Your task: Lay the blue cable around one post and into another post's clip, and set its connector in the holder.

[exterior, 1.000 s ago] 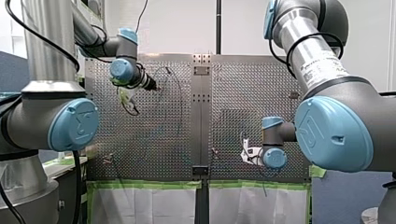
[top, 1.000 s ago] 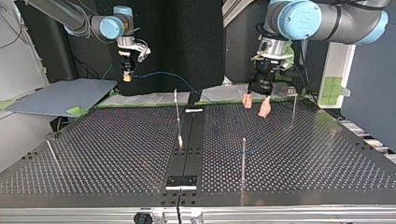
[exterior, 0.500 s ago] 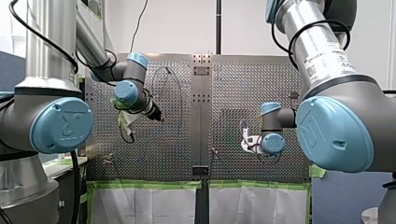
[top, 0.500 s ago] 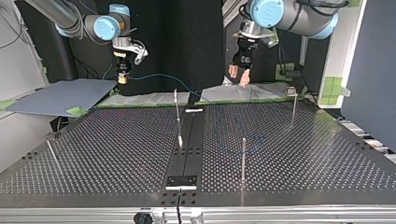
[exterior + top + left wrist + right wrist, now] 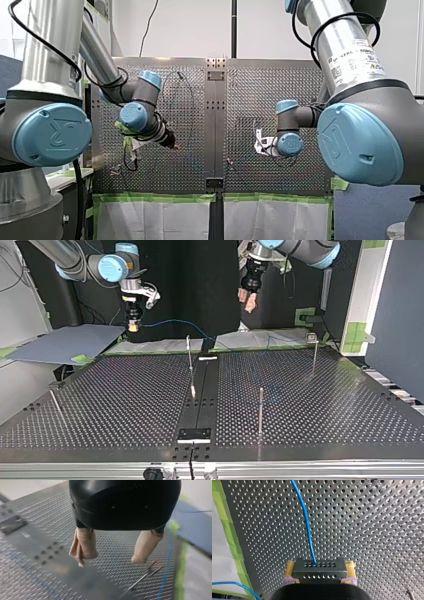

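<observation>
Well, the left gripper (image 5: 247,298), beige pads (image 5: 83,543) spread and empty, has risen to the top view's upper middle, leaving the thin blue cable (image 5: 172,321) to the right gripper (image 5: 133,326) at upper left, clamped on its grey perforated connector (image 5: 319,570), seemingly looped around the near post already.

From the worktop (image 5: 125,390) rise a centre post (image 5: 189,355), a near post (image 5: 260,410), a far post (image 5: 314,352) and a leaning post (image 5: 56,402) at the top view's left. Between them the perforated surface lies open. The blue cable (image 5: 170,320) hangs in the air across the far edge.
</observation>
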Controlling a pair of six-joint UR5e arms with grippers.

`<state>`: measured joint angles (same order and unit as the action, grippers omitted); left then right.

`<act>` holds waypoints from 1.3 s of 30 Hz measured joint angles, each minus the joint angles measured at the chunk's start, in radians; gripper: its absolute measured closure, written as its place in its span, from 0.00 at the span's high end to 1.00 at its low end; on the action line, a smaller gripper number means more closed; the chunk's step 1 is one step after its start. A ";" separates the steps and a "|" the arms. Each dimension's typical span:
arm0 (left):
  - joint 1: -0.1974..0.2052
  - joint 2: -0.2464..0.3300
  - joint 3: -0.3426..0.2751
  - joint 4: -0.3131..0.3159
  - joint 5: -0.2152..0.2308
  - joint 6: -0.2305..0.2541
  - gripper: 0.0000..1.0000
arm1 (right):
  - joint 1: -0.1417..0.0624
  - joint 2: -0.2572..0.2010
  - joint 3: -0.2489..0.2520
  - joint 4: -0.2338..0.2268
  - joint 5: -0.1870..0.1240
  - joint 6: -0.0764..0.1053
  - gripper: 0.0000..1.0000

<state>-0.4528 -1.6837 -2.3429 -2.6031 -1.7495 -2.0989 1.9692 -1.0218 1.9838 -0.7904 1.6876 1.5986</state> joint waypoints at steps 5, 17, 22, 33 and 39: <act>-0.048 -0.048 0.002 0.048 0.005 0.048 1.00 | 0.008 0.000 0.000 -0.002 -0.026 0.003 0.00; -0.160 -0.160 0.037 0.160 -0.079 0.160 1.00 | 0.026 0.000 0.000 0.000 -0.033 0.004 0.00; -0.205 -0.205 0.056 0.205 -0.094 0.205 1.00 | 0.034 0.000 0.000 0.000 -0.033 0.005 0.00; -0.322 -0.288 0.109 0.288 -0.156 0.165 1.00 | 0.062 -0.001 0.000 0.004 -0.032 0.001 0.00; -0.377 -0.316 0.145 0.285 -0.156 0.110 1.00 | 0.072 -0.002 0.000 0.004 -0.031 0.003 0.00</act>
<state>-0.8299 -1.9994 -2.1977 -2.3182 -1.9054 -1.9885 2.0413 -1.0242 1.9836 -0.7863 1.6564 1.6013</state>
